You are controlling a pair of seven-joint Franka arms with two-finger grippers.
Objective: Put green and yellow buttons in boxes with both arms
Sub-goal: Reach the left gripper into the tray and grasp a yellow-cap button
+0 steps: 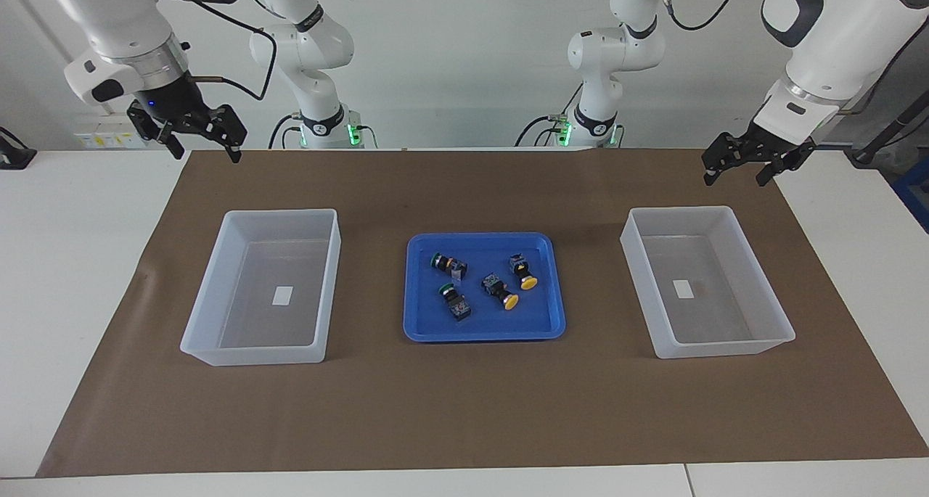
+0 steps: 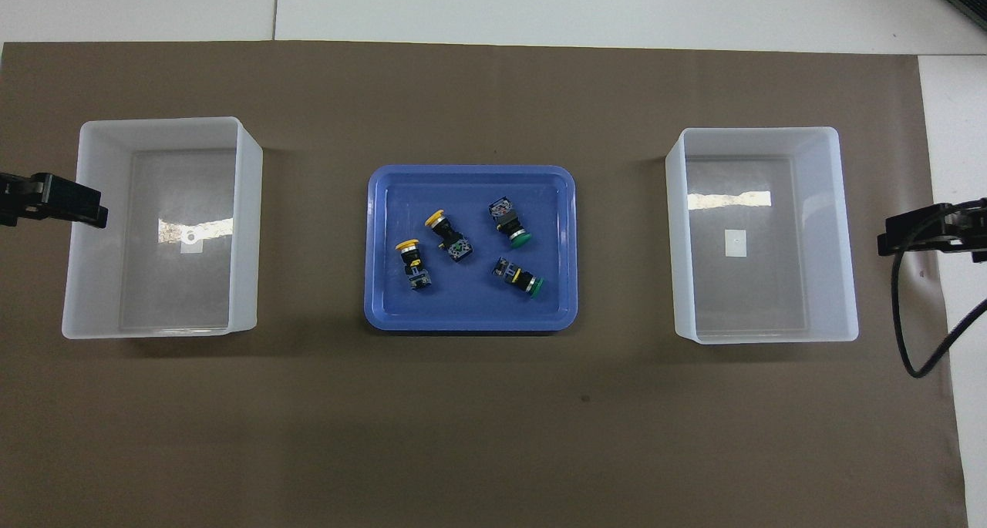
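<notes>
No button has been sorted. Two green buttons (image 1: 450, 283) and two yellow buttons (image 1: 512, 286) lie in the blue tray (image 1: 428, 330) at frame centre. Both boxes (image 1: 210, 337) (image 1: 769, 341) are empty. The left end effector (image 1: 734, 170) and the right end effector (image 1: 205, 143) are held spread wide, empty, at the upper corners.

Four buttons (image 1: 479, 285) lie in the tray (image 1: 485, 331); the tray sits between two boxes (image 1: 265, 286), one toward each arm's end.
</notes>
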